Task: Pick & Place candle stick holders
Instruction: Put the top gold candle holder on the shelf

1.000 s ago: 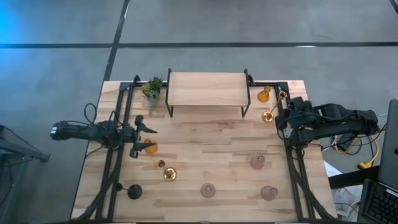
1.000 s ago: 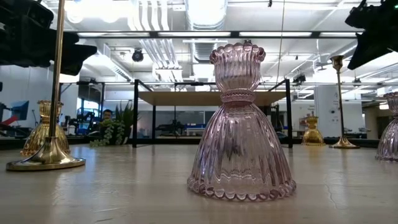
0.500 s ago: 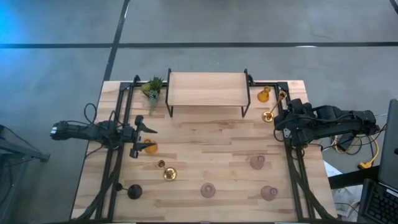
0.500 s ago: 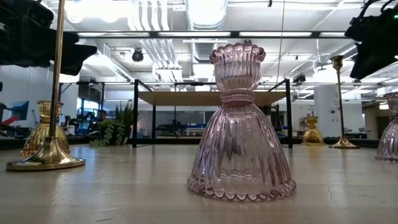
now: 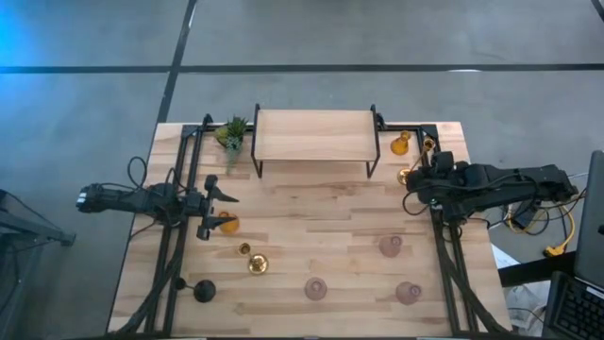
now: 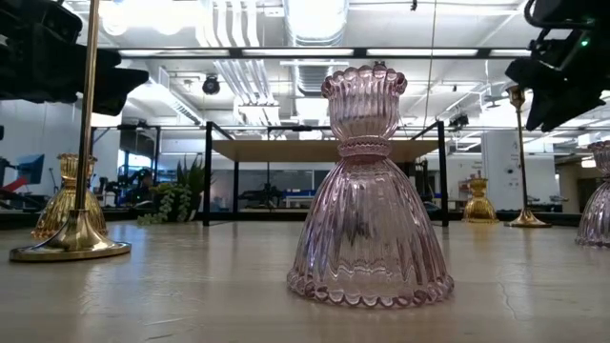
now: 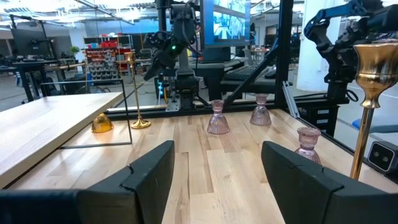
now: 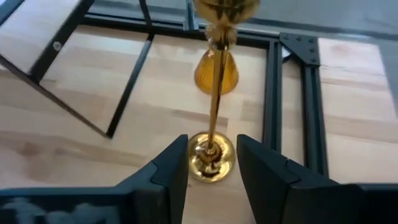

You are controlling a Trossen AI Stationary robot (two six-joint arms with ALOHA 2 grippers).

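The right gripper point(image 8: 211, 163), fingers parted and grasping nothing, is hovering over the upright brass stick point(image 8: 214, 93) by the table's far right corner, its vertical stem lining up between the 2 fingers.

High cam looks straight down on whole desk point(image 5: 321, 236); low cam sits at desk level, v. close to a pink glass holder point(image 6: 370, 191), facing the far shelf point(image 6: 324, 150); left wrist cam looks across toward right side; right wrist cam looks down a brass stick point(image 8: 214, 106), also in high view.
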